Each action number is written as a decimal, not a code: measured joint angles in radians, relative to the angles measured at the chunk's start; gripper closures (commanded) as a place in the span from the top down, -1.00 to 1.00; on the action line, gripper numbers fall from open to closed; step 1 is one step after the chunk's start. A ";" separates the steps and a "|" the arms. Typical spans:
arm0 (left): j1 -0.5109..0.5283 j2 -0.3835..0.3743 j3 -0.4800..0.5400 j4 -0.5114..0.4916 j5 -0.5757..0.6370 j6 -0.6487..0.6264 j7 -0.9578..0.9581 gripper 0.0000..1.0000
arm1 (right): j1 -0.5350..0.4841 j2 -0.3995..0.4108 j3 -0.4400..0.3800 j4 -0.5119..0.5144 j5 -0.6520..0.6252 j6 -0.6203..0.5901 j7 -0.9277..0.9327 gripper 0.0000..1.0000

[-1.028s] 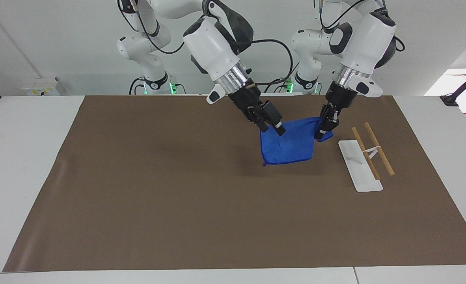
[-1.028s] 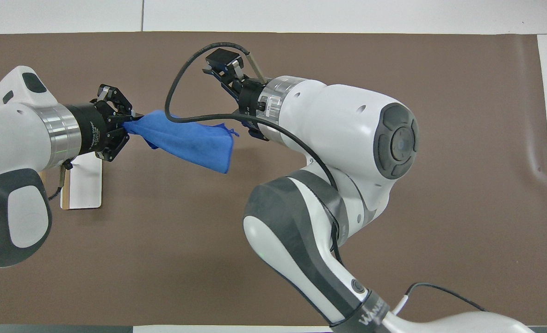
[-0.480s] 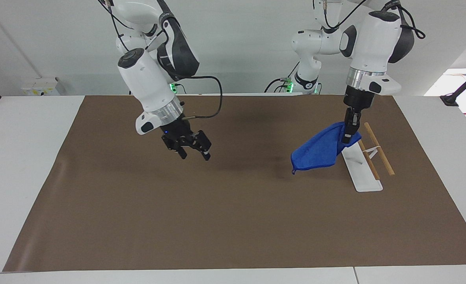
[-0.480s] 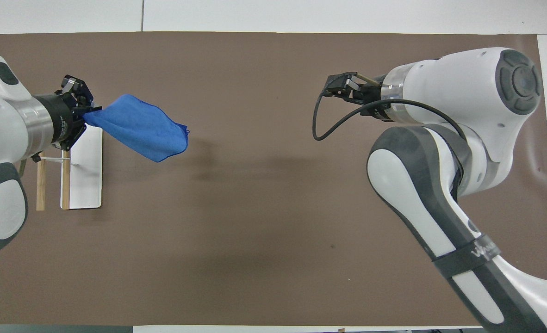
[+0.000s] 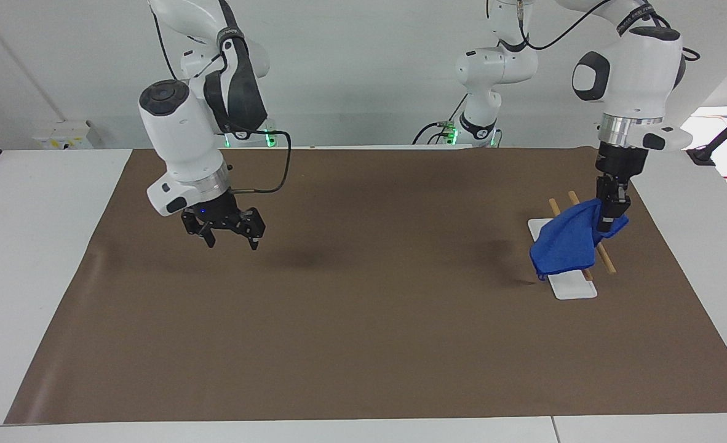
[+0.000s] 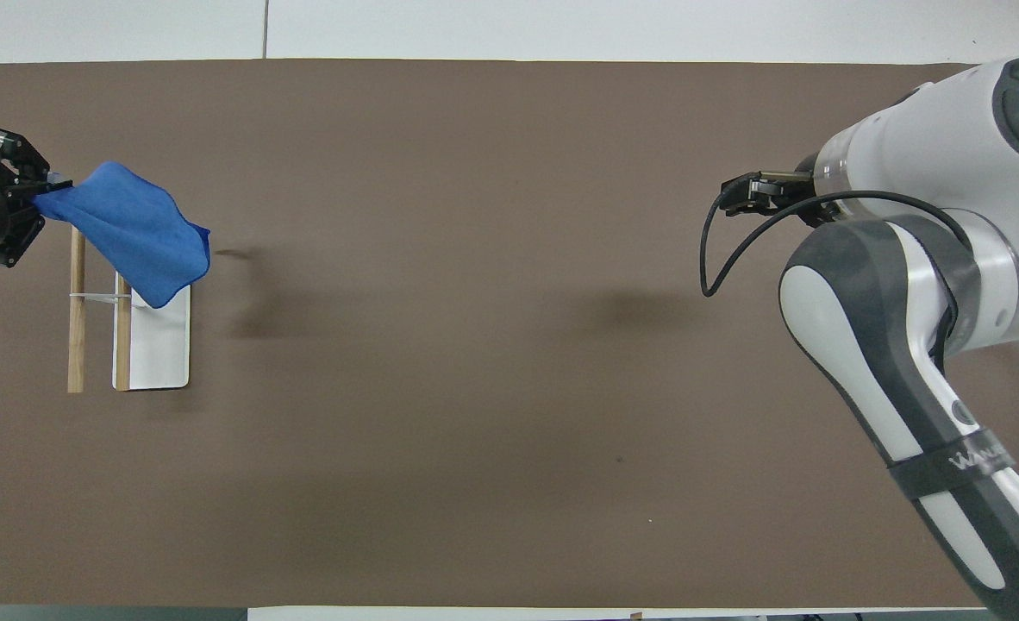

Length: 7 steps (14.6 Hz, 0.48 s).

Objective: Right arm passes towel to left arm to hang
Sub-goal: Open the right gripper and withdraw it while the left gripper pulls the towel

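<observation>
A brown mat [image 5: 363, 320] covered the desk [image 5: 31, 258]. The right end effector [image 5: 231, 234] hung over the mat, its fingers spread and holding nothing. The left end effector [image 5: 609, 212] was clenched on one corner of the towel [image 5: 563, 246], which draped below it over the white-based wooden rack [image 5: 569, 286].

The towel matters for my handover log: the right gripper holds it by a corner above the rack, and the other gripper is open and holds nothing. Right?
Wrong on one point: the left gripper holds the towel, not the right. The facing view shows it pinched by a corner above the rack. The right gripper is open and holds nothing, over the mat.
</observation>
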 measured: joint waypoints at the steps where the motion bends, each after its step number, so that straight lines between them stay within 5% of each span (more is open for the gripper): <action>1: 0.019 0.002 0.000 -0.008 0.000 0.009 0.021 -1.00 | -0.012 -0.018 0.000 0.013 -0.017 -0.048 -0.016 1.00; 7: 0.111 0.043 0.000 -0.042 0.000 0.078 0.045 -1.00 | -0.144 -0.164 0.000 0.067 -0.031 -0.327 -0.130 1.00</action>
